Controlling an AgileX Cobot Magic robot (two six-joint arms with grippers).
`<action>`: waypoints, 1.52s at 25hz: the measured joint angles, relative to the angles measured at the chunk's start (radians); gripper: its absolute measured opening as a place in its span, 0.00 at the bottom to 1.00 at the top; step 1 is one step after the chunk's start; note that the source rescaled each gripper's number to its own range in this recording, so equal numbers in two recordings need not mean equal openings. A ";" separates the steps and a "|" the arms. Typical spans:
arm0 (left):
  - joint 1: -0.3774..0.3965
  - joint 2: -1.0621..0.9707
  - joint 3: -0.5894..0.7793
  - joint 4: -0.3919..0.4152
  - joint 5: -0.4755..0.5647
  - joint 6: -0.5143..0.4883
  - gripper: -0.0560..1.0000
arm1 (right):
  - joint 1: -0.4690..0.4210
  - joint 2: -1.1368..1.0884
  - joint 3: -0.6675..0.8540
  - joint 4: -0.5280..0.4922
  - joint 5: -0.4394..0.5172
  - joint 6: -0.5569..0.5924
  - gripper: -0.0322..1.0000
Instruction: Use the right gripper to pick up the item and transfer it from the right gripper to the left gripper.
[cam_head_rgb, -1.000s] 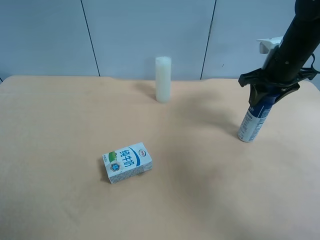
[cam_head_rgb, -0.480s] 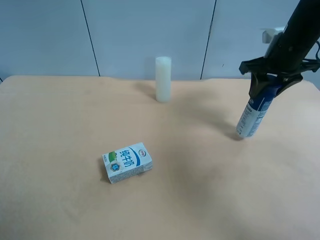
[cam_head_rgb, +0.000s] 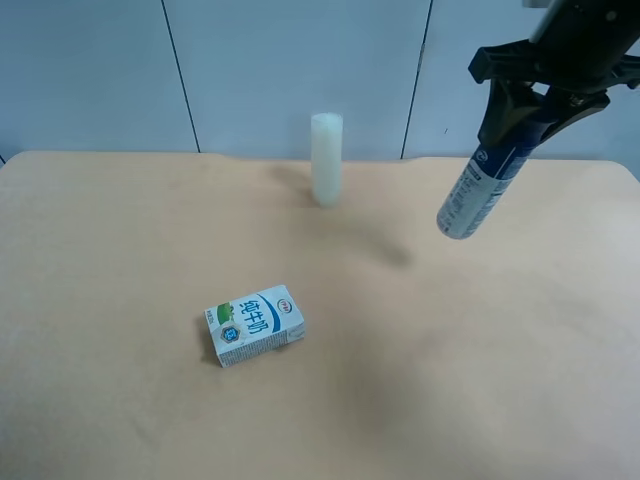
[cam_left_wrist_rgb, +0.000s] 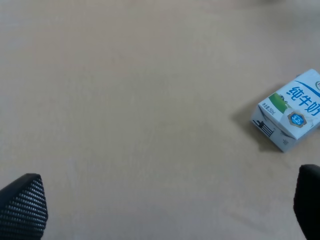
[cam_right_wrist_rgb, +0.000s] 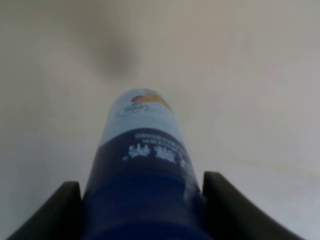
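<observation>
The item, a slim bottle (cam_head_rgb: 480, 187) with a dark blue top and white-grey lower body, hangs tilted in the air above the table at the exterior high view's right. My right gripper (cam_head_rgb: 535, 95) is shut on its blue upper part. In the right wrist view the bottle (cam_right_wrist_rgb: 142, 165) fills the space between the two black fingers (cam_right_wrist_rgb: 220, 200), with its shadow on the table below. My left gripper (cam_left_wrist_rgb: 160, 210) is open and empty above the bare table; only its two fingertips (cam_left_wrist_rgb: 22, 205) show. The left arm is not in the exterior high view.
A blue-and-white milk carton (cam_head_rgb: 254, 325) lies on the tan table (cam_head_rgb: 120, 250) left of centre; it also shows in the left wrist view (cam_left_wrist_rgb: 292, 122). A plain creamy-white cylinder (cam_head_rgb: 326, 158) stands upright at the back near the wall.
My right gripper has lifted the bottle off the table and carried it up and slightly left. The bottle tilts more now. The carton and the cylinder have not moved.
</observation>
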 joint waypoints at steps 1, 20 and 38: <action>0.000 0.000 0.000 0.000 0.000 0.000 1.00 | 0.017 -0.003 0.000 0.015 0.001 -0.001 0.03; 0.000 0.114 -0.015 -0.046 0.001 0.089 1.00 | 0.337 -0.011 0.000 0.321 -0.139 -0.168 0.03; -0.110 0.424 -0.139 -0.382 -0.083 0.615 1.00 | 0.445 -0.011 0.000 0.534 -0.222 -0.265 0.03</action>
